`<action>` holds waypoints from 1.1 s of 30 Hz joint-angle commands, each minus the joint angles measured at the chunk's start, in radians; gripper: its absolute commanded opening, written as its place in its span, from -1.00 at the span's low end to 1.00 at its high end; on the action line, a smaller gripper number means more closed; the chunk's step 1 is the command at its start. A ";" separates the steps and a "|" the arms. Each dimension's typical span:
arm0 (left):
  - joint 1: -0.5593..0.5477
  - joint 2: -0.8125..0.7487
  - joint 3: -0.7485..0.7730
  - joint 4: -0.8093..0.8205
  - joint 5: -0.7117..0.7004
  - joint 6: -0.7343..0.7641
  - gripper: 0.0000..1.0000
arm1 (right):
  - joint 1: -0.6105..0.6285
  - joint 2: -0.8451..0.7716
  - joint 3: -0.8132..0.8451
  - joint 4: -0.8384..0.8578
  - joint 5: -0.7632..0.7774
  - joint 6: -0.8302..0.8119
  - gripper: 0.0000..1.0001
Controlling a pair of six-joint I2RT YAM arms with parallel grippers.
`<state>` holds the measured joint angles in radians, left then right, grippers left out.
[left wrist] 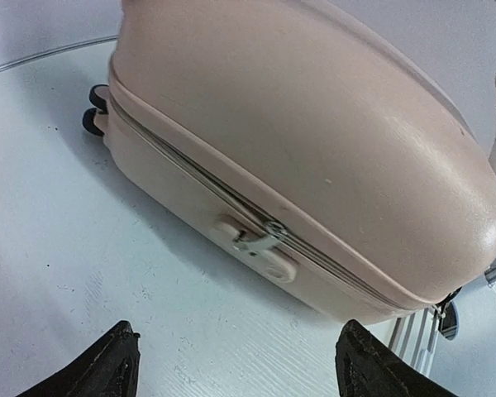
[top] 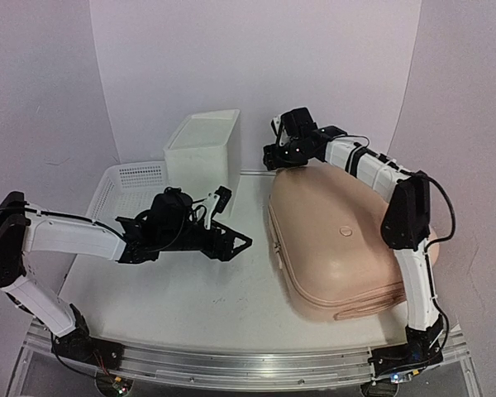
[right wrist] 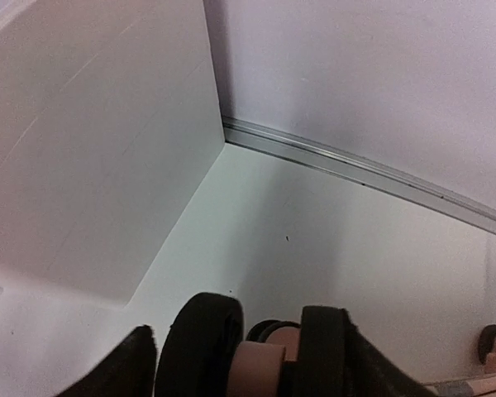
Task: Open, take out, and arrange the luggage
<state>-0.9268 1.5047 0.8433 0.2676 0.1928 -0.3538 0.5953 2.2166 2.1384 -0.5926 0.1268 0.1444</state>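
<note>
Luggage (top: 339, 240): one caster (right wrist: 202, 347) at its far corner sits between the fingers of my right pincer (right wrist: 248, 372), jaws spread to flank the twin black wheels, can't tell whether they pinch or stand clear; white box (right wrist: 91, 149) just beyond. My left pincer (left wrist: 240, 374) gapes wide, holding nothing, well above the table (left wrist: 58, 248), facing the zipper pull (left wrist: 260, 237) on the side seam. Luggage lies flat, seam closed, on the table's right half, with the basket (top: 128, 186) well apart at far left.
</note>
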 commanded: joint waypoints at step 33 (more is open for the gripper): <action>0.018 0.523 0.217 0.488 0.210 0.510 0.02 | -0.002 -1.193 -0.973 -0.529 -0.055 0.175 0.97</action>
<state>-0.9039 2.0079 1.0092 0.6556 0.4400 0.1165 0.5953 1.0286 1.1500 -1.0679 0.0395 0.2821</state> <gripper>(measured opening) 0.528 0.983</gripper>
